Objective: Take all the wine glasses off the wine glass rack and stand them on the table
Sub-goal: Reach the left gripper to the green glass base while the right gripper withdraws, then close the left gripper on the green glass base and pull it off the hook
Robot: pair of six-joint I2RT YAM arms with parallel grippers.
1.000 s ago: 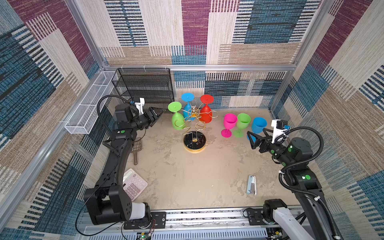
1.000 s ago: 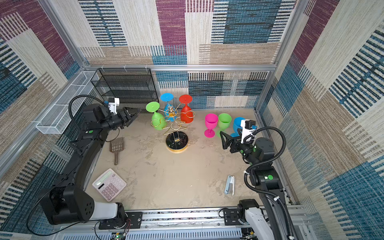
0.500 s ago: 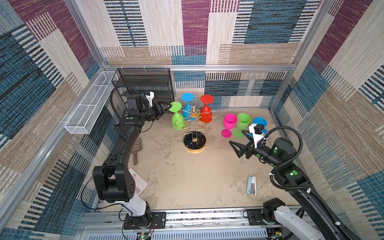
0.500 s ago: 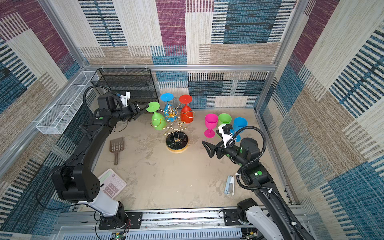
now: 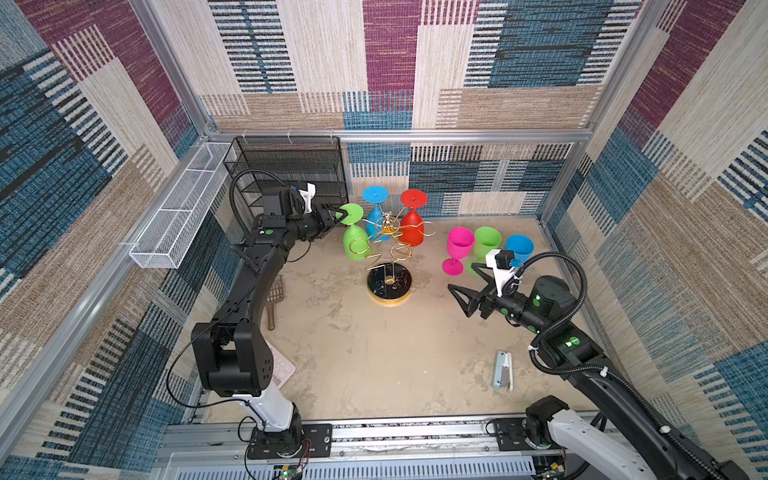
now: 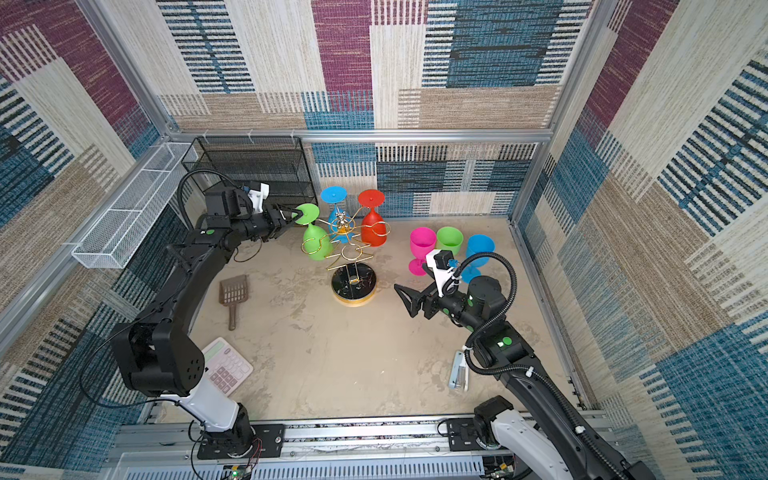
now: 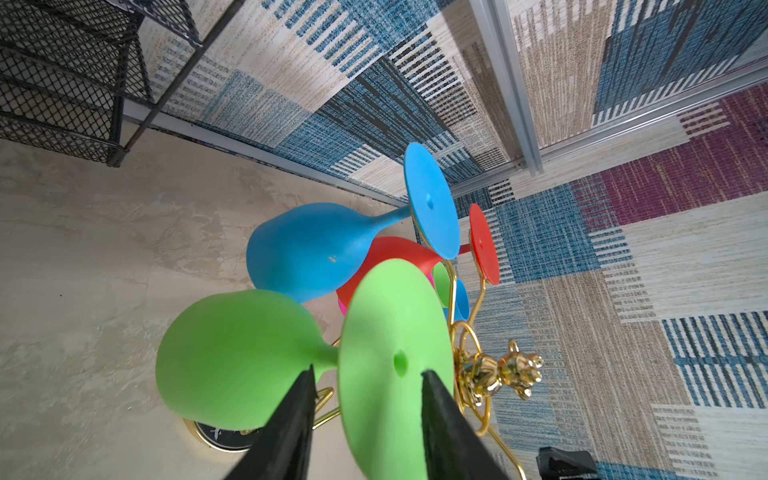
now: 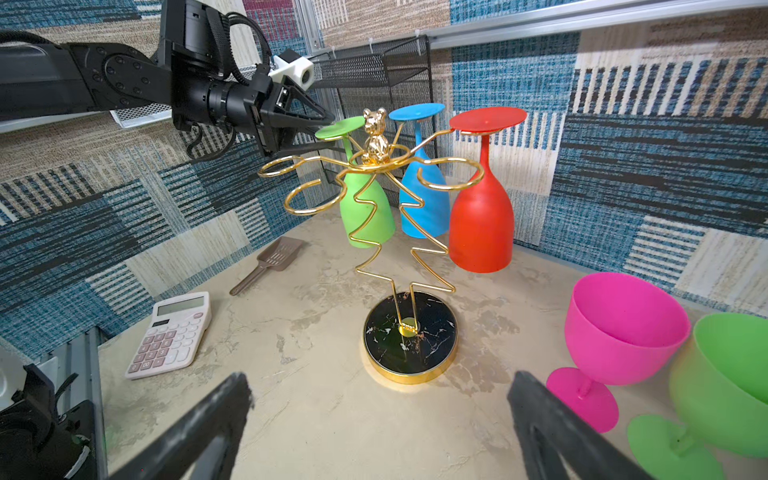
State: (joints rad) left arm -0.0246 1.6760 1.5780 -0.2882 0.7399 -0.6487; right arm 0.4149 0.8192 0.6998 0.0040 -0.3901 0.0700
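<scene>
green wine glass is having its round foot straddled by the left gripper, whose jaws are standing partly apart, one on each side of the disc; whether they are pressing on it i cannot tell. it is hanging bowl-down from a ring of the wine glass rack, beside a blue glass and a red glass hanging likewise. the right gripper is hovering wide open near the rack's base, gripping nothing, with a pink glass standing upright nearby
</scene>
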